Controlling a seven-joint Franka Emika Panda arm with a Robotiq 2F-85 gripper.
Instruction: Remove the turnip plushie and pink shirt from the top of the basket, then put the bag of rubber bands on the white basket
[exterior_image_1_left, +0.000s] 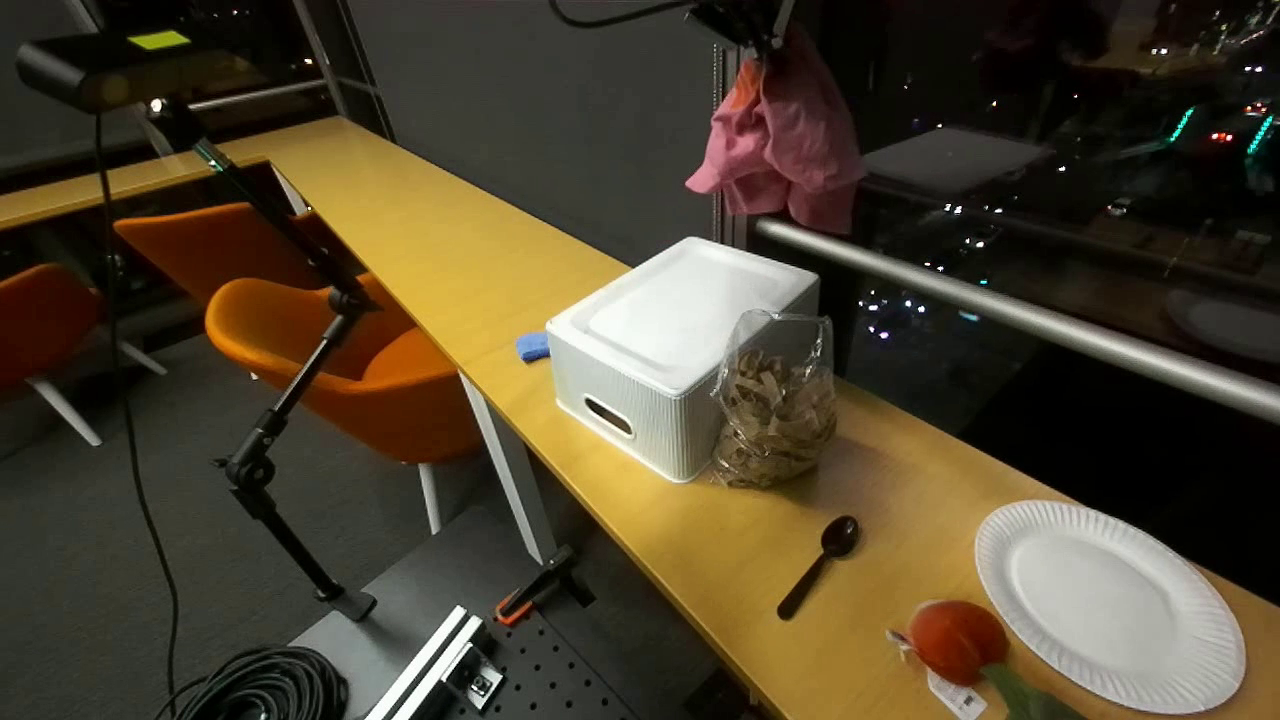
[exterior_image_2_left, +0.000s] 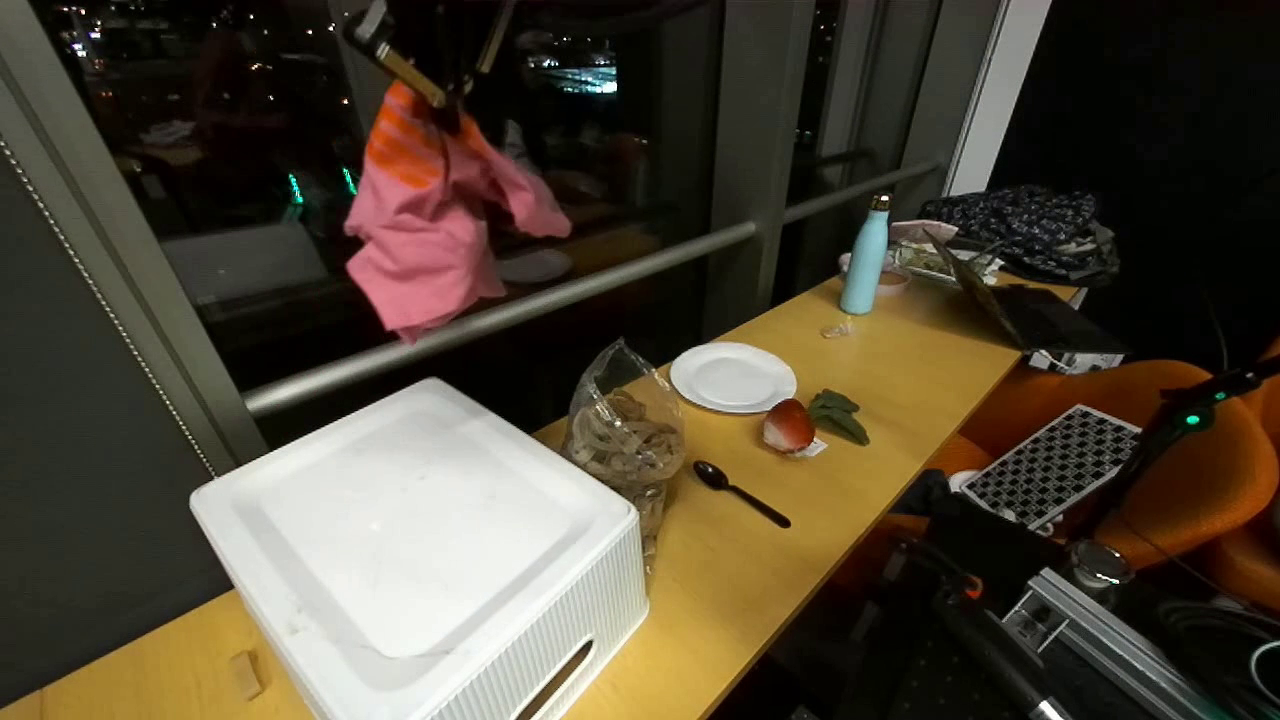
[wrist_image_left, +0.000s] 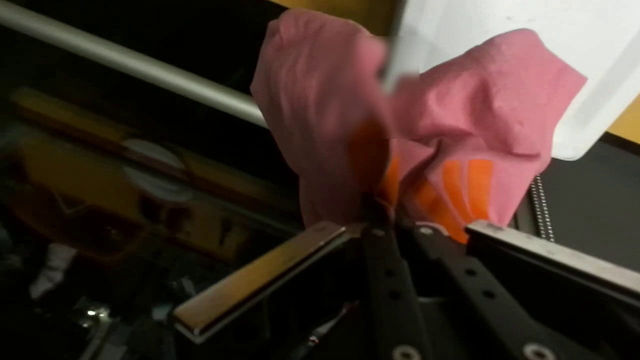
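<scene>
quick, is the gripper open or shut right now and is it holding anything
Gripper: closed, holding the pink shirt, which hangs bunched from its jaws.

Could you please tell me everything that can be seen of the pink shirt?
The pink shirt looks like soft cloth, pink with orange stripes near its gripped top. It is bunched and hangs in wrinkled folds in mid-air, pinched by the hand and apart from the white basket. In an exterior view its lower edge overlaps the metal rail; whether they touch, I cannot tell. Its unfolded outline is hidden.
</scene>
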